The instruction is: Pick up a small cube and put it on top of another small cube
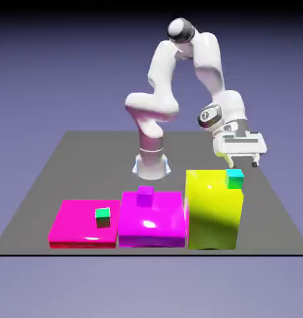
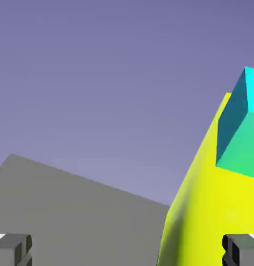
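The white robot arm's (image 1: 208, 59) fingers (image 2: 18, 249) stood wide open near the small cyan-topped, green-sided cube (image 1: 235, 179) on the tall yellow block (image 1: 213, 214). A small purple cube (image 1: 145, 196) sat on the magenta block (image 1: 152, 231), a small green cube (image 1: 102, 218) on the flat pink-red block (image 1: 76, 225).

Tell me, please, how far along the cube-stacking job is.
Nothing looks done: the small green cube, small purple cube and small cyan-topped cube each sit on a separate coloured block. Nothing is in hand: the pincer is open and empty, near the tall yellow block. Left to do: grasp one cube, lift it and set it on another.
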### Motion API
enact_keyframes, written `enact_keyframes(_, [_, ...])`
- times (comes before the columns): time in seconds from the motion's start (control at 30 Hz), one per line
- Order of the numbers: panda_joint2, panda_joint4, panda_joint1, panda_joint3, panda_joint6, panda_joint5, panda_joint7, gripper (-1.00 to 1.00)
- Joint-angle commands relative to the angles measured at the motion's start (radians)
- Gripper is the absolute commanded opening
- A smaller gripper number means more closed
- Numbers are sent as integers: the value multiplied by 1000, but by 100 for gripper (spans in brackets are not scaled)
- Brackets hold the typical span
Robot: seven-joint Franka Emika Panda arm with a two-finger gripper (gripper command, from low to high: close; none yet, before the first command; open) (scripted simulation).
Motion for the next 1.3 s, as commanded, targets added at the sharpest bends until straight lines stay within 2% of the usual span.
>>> enact_keyframes(0.0, [-12,-4,-23,36,12,15,20,0])
enact_keyframes(0.53, [-197,-67,-379,561,296,-26,513,0])
enact_keyframes(0.77, [-384,86,-623,735,402,-60,587,0])
enact_keyframes(0.8, [-384,86,-623,735,402,-60,587,-100])
enact_keyframes(1.07, [-195,-64,-373,552,296,-22,502,-100])
enact_keyframes(1.27, [-149,1,-261,334,278,56,282,-100])
